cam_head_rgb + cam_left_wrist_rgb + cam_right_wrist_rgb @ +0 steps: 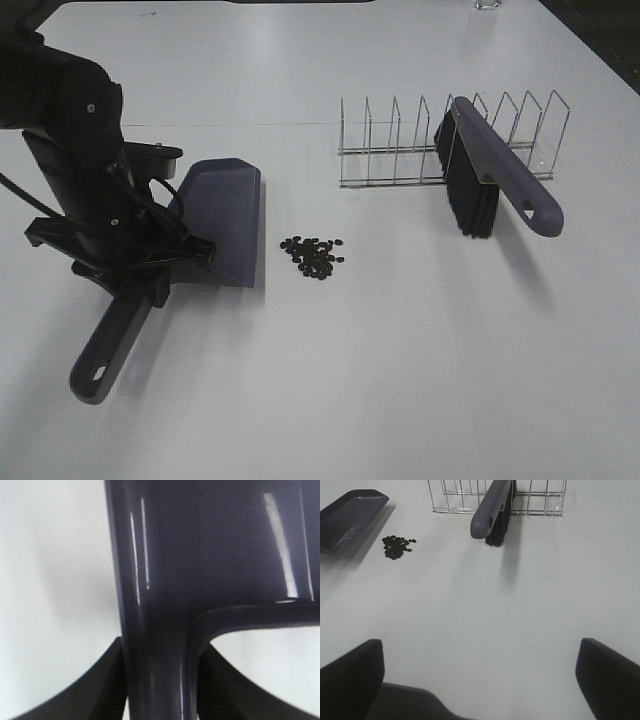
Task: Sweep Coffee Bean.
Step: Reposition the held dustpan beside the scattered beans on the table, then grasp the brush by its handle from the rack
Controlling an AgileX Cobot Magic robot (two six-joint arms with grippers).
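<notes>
A small pile of dark coffee beans lies on the white table, just right of the purple-grey dustpan. My left gripper is shut on the dustpan's handle. The left wrist view shows the fingers pressing on both sides of the handle. The dustpan's open edge faces the beans. The purple-grey brush with black bristles leans in a wire rack at the back right. My right gripper is open and empty over bare table. It looks toward the brush, the beans and the dustpan.
The wire rack has several upright dividers and stands behind the brush. A glass object sits at the table's far edge. The table's right edge runs diagonally at the top right.
</notes>
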